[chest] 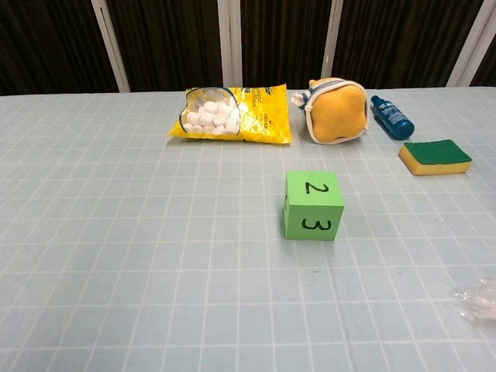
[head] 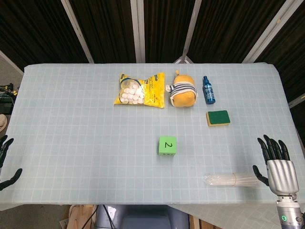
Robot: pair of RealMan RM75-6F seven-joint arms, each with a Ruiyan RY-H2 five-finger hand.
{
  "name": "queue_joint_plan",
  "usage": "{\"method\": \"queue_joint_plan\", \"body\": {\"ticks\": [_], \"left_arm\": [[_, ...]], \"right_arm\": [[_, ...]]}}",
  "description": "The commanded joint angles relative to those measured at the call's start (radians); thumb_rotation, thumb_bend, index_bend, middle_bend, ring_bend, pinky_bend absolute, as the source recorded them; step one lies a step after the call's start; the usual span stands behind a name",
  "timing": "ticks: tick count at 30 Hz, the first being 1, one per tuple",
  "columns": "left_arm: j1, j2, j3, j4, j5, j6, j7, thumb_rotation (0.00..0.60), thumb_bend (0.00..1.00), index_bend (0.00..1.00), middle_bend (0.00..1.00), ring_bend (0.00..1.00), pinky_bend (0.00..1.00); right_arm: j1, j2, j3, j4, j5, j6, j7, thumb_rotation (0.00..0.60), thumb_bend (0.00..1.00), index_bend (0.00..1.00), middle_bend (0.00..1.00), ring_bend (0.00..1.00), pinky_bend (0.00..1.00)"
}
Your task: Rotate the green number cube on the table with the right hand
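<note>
Right robot hand (head: 278, 164) idle at 4 o'clock on the desk (head: 71, 119), fingers spread, holding nothing. Cube (head: 167, 145) mid-desk, "2" up, well apart at its 9 o'clock. Suggest reaching over the plastic bundle (head: 231, 180), gripping opposite faces, then turning about vertical.

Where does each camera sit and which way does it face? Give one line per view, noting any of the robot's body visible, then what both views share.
Head view: high above the near edge, looking down on the table; left hand and right hand show at the sides.
Chest view: low, looking across the tabletop; no hand shows.
Shared: green number cube, yellow bag, plush toy, blue bottle, sponge.
</note>
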Motion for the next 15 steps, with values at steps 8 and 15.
{"method": "queue_joint_plan", "body": {"ticks": [8,15], "left_arm": [[0.003,-0.003,0.007,-0.005,0.020,0.012,0.018,0.600,0.36,0.02,0.00,0.00,0.00],[0.001,-0.002,0.003,-0.006,0.004,0.000,0.013,0.600,0.36,0.02,0.00,0.00,0.00]], "right_arm": [[-0.017,0.021,0.000,-0.017,0.010,0.024,0.012,0.600,0.34,0.08,0.06,0.10,0.06],[-0.018,0.034,-0.006,-0.031,0.009,0.018,0.021,0.600,0.34,0.08,0.06,0.10,0.06]]}}
